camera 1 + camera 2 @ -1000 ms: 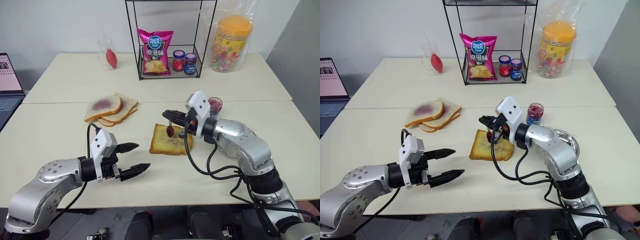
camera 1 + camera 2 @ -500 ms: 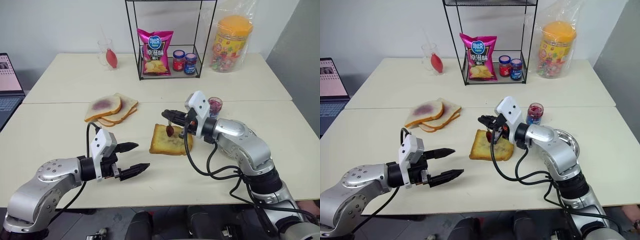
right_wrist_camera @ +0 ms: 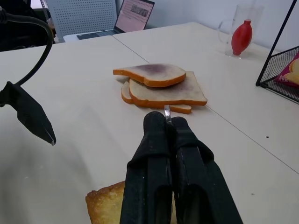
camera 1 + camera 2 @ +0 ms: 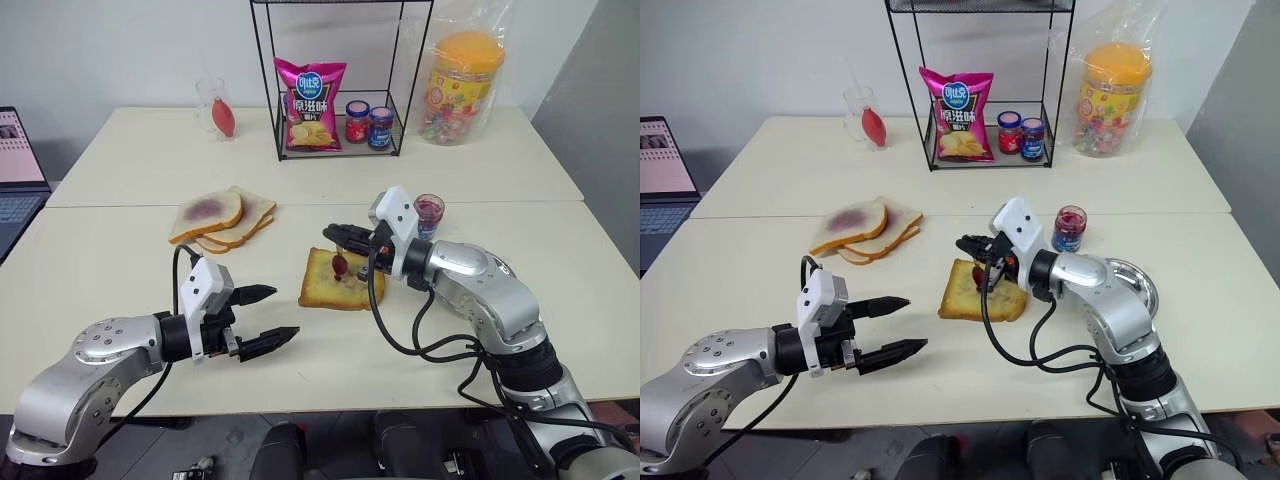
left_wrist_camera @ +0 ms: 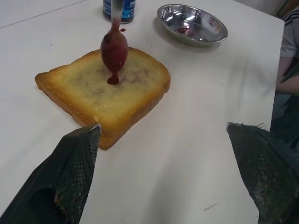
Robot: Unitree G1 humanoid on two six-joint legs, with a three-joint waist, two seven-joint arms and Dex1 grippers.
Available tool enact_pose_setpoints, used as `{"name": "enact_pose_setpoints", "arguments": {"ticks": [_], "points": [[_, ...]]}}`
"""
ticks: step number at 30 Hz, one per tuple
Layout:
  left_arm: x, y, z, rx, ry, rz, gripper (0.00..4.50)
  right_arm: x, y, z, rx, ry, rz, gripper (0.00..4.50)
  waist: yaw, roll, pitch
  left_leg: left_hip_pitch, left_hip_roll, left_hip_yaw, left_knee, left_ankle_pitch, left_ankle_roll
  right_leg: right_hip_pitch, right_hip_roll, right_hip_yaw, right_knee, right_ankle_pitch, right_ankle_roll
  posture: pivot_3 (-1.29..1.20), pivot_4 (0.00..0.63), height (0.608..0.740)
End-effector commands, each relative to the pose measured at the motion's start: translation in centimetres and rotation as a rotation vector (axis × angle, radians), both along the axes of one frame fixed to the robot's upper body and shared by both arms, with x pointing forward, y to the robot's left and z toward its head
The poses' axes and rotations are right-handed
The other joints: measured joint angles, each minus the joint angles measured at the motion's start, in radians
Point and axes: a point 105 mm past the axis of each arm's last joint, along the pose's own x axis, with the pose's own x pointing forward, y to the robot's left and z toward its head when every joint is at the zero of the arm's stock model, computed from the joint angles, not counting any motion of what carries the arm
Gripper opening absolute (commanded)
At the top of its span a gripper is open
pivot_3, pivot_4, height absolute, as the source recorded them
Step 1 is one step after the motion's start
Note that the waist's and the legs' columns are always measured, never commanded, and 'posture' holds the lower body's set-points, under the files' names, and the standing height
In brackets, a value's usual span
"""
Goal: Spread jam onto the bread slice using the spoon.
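Observation:
The golden-brown bread slice (image 4: 335,285) lies flat on the table in front of me. My right gripper (image 4: 334,233) hovers over it, shut on the handle of the spoon (image 5: 114,46), which hangs bowl down. The bowl is coated in dark red jam (image 5: 112,80), and a drip runs from its tip to a small blob on the middle of the slice. In the right wrist view the spoon's handle (image 3: 167,112) peeks out between the closed fingers (image 3: 156,140). My left gripper (image 4: 284,312) is open near the table's front edge, left of the slice, with nothing between its fingers.
A round steel dish (image 5: 191,23) smeared with red and a small jam jar (image 4: 429,212) stand right of the slice. Pale slices with a purple blotch (image 4: 220,218) lie at back left. A wire rack (image 4: 340,100), candy jar (image 4: 462,85) and laptop (image 4: 15,160) stand farther off.

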Motion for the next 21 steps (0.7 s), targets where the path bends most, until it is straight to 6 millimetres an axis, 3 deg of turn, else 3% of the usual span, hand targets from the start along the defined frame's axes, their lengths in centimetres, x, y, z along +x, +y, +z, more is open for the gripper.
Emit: {"name": "enact_pose_setpoints", "arguments": {"ticks": [1,10,14,21], "points": [[-0.1,-0.2,0.4,0.008,-0.024,-0.020,4.50,0.2,-0.1,2.4,0.142,0.032,-0.018,0.05,0.000,0.000,0.000,0.001,0.000,0.000,0.000,0.000,0.000,0.000,0.000,0.000,0.001,0.000,0.000,0.00,0.150,0.740],[0.0,-0.3,0.4,0.009,-0.024,-0.025,4.50,2.3,-0.9,1.5,0.364,0.358,-0.126,0.05,-0.001,-0.001,0.000,0.003,0.000,-0.001,0.000,0.000,0.000,0.000,0.001,-0.001,0.006,-0.002,-0.004,0.00,0.150,0.740],[0.0,-0.5,0.3,0.006,-0.022,-0.028,4.50,3.4,-1.3,0.1,0.435,0.494,-0.187,0.05,-0.002,-0.001,0.000,0.002,0.000,-0.001,0.000,0.000,0.000,-0.001,0.001,-0.001,0.006,-0.003,-0.004,0.00,0.150,0.740],[0.0,-0.6,0.3,0.004,-0.023,-0.032,4.50,3.9,-1.6,-1.4,0.453,0.574,-0.232,0.05,-0.004,-0.001,0.000,0.002,0.000,-0.001,0.000,0.000,0.000,-0.001,0.001,-0.001,0.006,-0.003,-0.004,0.00,0.150,0.740]]}}
